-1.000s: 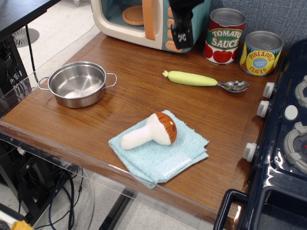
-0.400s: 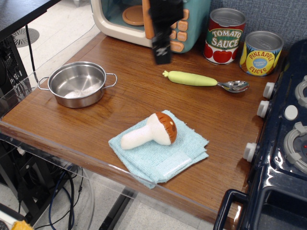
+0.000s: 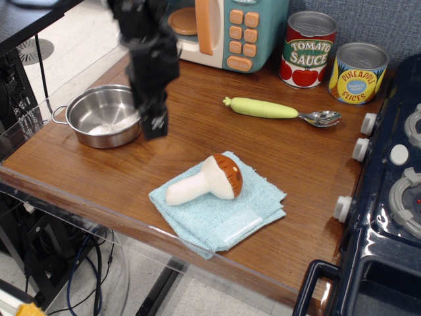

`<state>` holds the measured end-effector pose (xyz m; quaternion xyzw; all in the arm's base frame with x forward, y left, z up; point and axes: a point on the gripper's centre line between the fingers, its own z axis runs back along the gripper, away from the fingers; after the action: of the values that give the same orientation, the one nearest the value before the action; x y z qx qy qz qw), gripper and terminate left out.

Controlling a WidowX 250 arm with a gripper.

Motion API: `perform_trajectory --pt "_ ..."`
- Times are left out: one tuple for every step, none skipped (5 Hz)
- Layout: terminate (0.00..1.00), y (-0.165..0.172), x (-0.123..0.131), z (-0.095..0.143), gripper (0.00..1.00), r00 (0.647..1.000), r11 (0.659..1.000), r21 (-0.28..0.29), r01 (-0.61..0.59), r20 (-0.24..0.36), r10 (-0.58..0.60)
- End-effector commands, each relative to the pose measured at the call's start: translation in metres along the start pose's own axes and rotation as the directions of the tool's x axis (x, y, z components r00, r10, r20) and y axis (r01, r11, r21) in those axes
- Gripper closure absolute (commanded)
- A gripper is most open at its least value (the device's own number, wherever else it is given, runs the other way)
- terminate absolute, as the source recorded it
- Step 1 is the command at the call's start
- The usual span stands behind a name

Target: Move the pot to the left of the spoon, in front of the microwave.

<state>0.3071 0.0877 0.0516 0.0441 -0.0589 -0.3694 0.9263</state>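
Note:
The shiny steel pot (image 3: 104, 117) sits empty near the table's left edge, left of the centre. The spoon (image 3: 279, 110), with a yellow-green handle and a metal bowl, lies at the back right, its bowl pointing right. The microwave (image 3: 227, 29) stands at the back, its door closed and an orange plate inside. My black gripper (image 3: 154, 124) hangs just at the pot's right side, hiding its right handle. It is motion-blurred, so I cannot tell whether its fingers are open or shut. It holds nothing that I can see.
A tomato sauce can (image 3: 308, 49) and a pineapple can (image 3: 358, 72) stand at the back right. A toy mushroom (image 3: 209, 180) lies on a light blue cloth (image 3: 227, 217) near the front edge. A dark blue toy stove (image 3: 395, 191) borders the table on the right.
My gripper has swung from in front of the microwave's buttons leftward and down toward the front, arriving beside the pot. The pot, spoon and other things have not moved.

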Motion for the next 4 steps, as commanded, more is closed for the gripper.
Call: perform_trajectory --pt "0.0 0.015 -0.025 0.001 0.0 0.994 0.991 0.074 -0.109 -0.014 0.11" --pt "0.0 0.022 -0.031 -0.003 0.0 0.991 0.987 0.094 -0.131 -0.027 0.134" --pt "0.0 0.026 -0.034 -0.013 0.0 0.984 0.985 0.071 -0.155 -0.074 0.16" --pt "0.0 0.023 -0.036 -0.021 1.0 0.977 0.985 0.048 -0.168 -0.124 0.172"
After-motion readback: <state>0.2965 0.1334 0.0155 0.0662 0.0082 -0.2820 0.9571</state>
